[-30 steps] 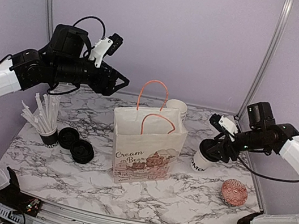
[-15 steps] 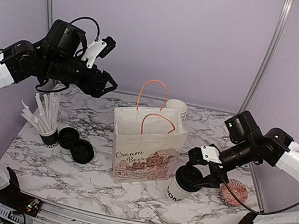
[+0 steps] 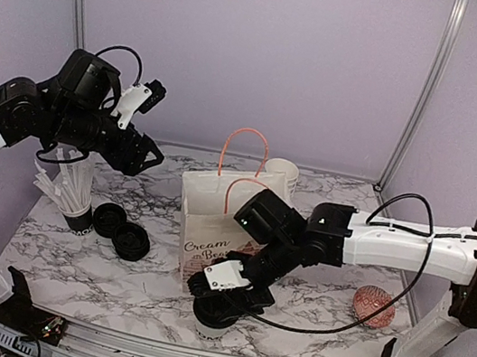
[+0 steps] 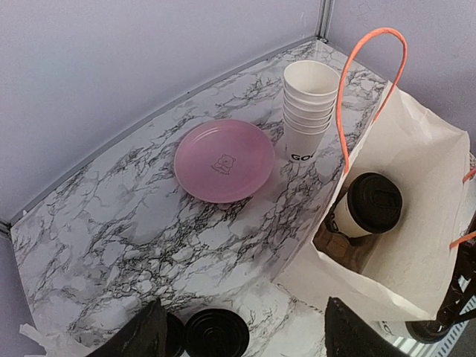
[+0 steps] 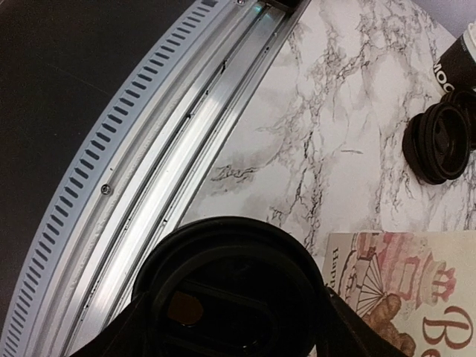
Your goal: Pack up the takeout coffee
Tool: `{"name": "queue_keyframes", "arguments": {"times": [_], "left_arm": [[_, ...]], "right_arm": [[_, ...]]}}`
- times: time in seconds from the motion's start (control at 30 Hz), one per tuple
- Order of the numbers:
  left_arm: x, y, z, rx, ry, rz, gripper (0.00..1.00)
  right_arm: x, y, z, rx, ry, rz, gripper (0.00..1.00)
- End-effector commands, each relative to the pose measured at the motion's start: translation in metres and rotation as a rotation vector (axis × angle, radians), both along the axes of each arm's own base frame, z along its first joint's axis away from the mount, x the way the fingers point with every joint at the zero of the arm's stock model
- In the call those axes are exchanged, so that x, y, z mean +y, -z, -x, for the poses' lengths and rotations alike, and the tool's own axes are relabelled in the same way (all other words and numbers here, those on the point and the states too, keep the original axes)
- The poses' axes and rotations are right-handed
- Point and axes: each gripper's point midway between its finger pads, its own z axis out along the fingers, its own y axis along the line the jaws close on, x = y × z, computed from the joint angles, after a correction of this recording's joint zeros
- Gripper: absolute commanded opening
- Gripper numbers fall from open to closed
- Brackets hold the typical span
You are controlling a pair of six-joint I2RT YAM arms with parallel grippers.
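Far left: left gripper (image 3: 152, 157) raised above the rear-left of the white marble-pattern tabletop (image 3: 68, 265), fingers (image 4: 141, 338) spread wide, nothing between them. Under it: black paper cup stuffed with white-wrapped straws (image 3: 76, 206) standing upright near the left edge, with two small stacks of round black plastic lids (image 3: 130, 241) side by side just right of it. Behind the bag, per left wrist view: round pink plate (image 4: 224, 160) flat on the marble, and just beside it a nested stack of empty white paper cups (image 4: 309, 104), upright. Centre: white paper bag with pink handles (image 3: 206, 210), upright, mouth open. Down inside it: white paper coffee cup with round black lid (image 4: 372, 204), lid up. In front of the bag, at the near table edge: right gripper (image 3: 223, 300) clamped on a second lidded coffee cup (image 3: 212, 328), fingers (image 5: 111, 338) pressed to either side at the lid. Cannot tell whether its base touches the table. Far right, near the front edge: red patterned round object (image 3: 373, 306), well apart from the bag.
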Motion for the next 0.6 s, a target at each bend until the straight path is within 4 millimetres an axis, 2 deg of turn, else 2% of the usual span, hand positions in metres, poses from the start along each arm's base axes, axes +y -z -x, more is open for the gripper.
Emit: {"name": "queue_keyframes", "arguments": {"times": [0.0,0.13,0.2,0.23,0.27,0.3,0.33,0.47,0.57], "left_arm": [[0.018,0.002,0.02,0.014,0.006,0.007,0.73],[0.015,0.017,0.036,0.066,0.075,0.011,0.73],[0.011,0.026,0.044,0.112,0.121,0.004,0.72],[0.007,0.031,0.051,0.144,0.156,0.003,0.71],[0.003,0.034,0.058,0.173,0.192,0.004,0.71],[-0.001,0.036,0.065,0.194,0.229,0.007,0.7],[-0.005,0.037,0.073,0.207,0.259,0.002,0.69],[-0.028,0.038,0.112,0.202,0.438,-0.057,0.7],[-0.046,0.047,0.144,0.217,0.594,-0.109,0.71]], "right_arm": [[0.031,-0.011,-0.019,-0.049,0.046,-0.052,0.62],[0.035,0.005,-0.019,-0.03,0.041,-0.001,0.69],[0.036,0.004,-0.017,-0.007,0.033,0.015,0.74],[0.035,0.001,-0.013,0.008,0.018,0.017,0.77],[0.032,-0.002,-0.008,0.022,-0.001,0.021,0.85],[0.029,-0.005,-0.005,0.032,-0.015,0.02,0.96],[0.027,-0.011,-0.001,0.04,-0.03,0.013,0.98],[0.012,-0.05,0.016,0.057,-0.098,-0.053,0.99],[-0.006,-0.075,0.028,0.078,-0.137,-0.077,0.99]]}}
